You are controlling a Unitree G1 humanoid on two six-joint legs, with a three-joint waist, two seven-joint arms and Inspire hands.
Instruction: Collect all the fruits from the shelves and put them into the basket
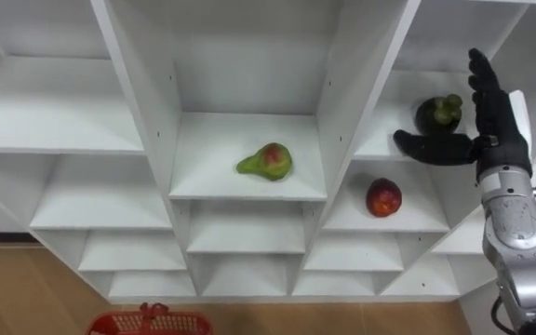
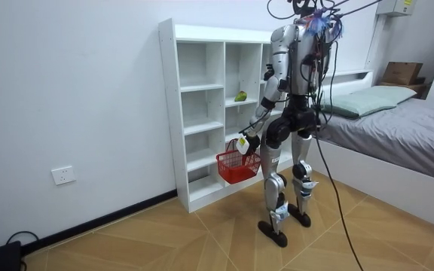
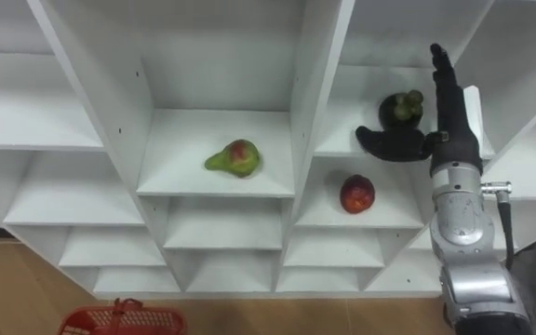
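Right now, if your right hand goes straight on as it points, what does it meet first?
Probably the dark round fruit: it sits ahead of the open right hand, above its thumb. Depth unclear.

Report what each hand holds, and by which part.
The left hand holds the red basket by its handle. The right hand is open beside the dark fruit, holding nothing.

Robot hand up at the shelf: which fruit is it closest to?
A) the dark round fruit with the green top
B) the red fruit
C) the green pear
A: the right robot hand is open right beside the dark round fruit in the same compartment, while the green pear lies in the middle compartment and the red fruit sits one shelf lower.
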